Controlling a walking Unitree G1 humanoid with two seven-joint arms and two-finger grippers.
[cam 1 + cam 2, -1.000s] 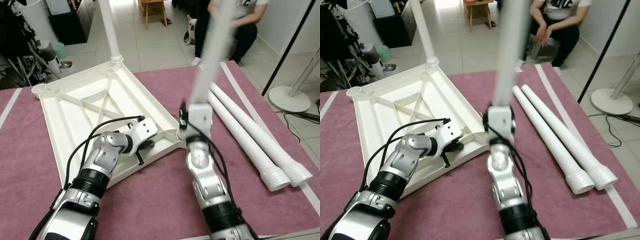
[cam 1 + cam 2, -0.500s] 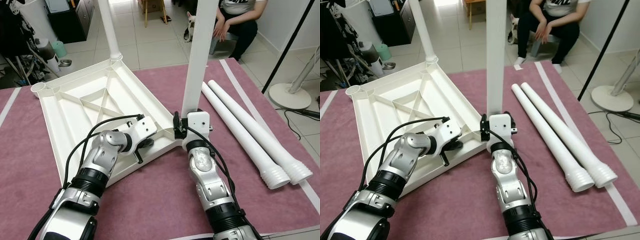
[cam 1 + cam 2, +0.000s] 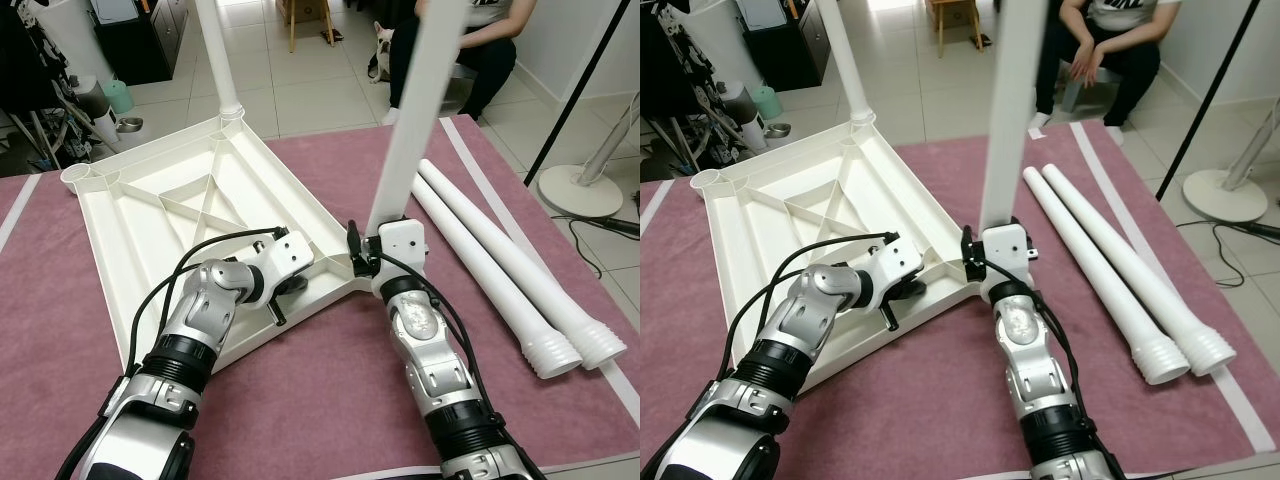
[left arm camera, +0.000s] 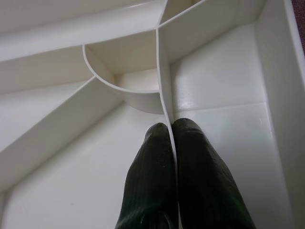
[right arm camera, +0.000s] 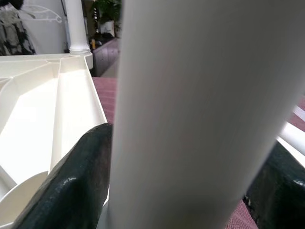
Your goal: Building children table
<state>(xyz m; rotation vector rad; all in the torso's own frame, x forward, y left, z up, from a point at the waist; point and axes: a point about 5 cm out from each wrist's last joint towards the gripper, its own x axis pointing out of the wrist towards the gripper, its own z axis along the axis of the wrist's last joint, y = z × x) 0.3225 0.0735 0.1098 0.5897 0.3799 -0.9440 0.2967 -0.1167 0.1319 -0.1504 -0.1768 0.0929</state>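
The white tabletop point(image 3: 150, 215) lies upside down on the mauve mat, with one white leg point(image 3: 218, 60) standing in its far corner socket. My right gripper point(image 3: 386, 228) is shut on a second white leg point(image 3: 415, 110), held nearly upright at the tabletop's near right corner and leaning slightly right. In the right wrist view the leg point(image 5: 200, 95) runs between the two black fingers point(image 5: 78, 181). My left gripper point(image 4: 170, 138) is shut on a thin rib of the tabletop point(image 4: 224, 86) beside a round socket, near that same corner point(image 3: 283, 290).
Two loose white legs point(image 3: 500, 265) lie side by side on the mat to the right. A seated person point(image 3: 480, 40) and a small dog point(image 3: 381, 50) are behind the mat. A fan base point(image 3: 580, 195) and a black pole point(image 3: 580, 85) stand at the right.
The leg in my right gripper swung from a blurred rightward lean to almost upright, then tipped slightly right again. The left gripper kept its hold on the rib.
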